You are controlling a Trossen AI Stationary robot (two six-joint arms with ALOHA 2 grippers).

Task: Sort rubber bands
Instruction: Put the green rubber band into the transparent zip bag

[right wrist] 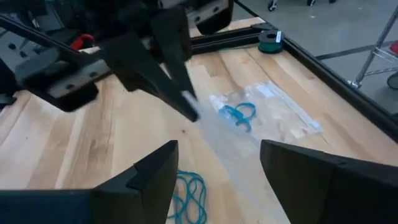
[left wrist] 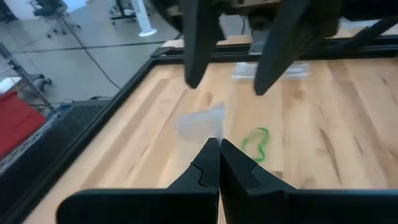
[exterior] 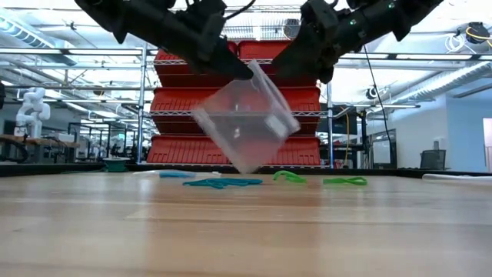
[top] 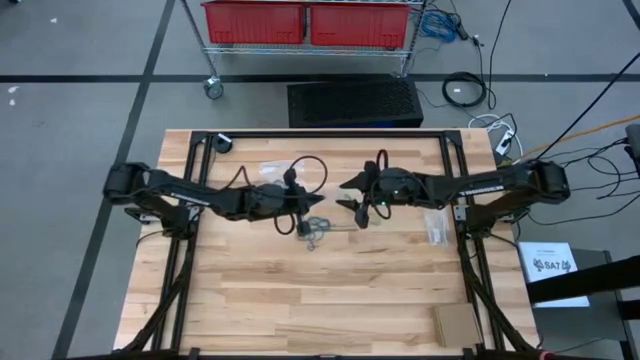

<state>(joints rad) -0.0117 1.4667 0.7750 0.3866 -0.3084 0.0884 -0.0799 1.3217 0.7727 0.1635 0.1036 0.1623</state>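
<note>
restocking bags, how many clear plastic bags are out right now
3 bags: one hangs from the left gripper, mid-air; one lies at the far side with blue rubber bands; one lies by the right arm's base. Others may be hidden.

wood table (top: 330, 290) | rubber bands (exterior: 223, 183), clear bags (top: 436, 225), cardboard piece (top: 456, 325)

A clear bag (exterior: 246, 127) hangs tilted above the wooden tabletop (top: 330, 290); another bag (right wrist: 273, 112) lies flat. Red bins (top: 310, 22) sit on a wire rack beyond; a cardboard piece (top: 456, 325) rests near the corner.
</note>
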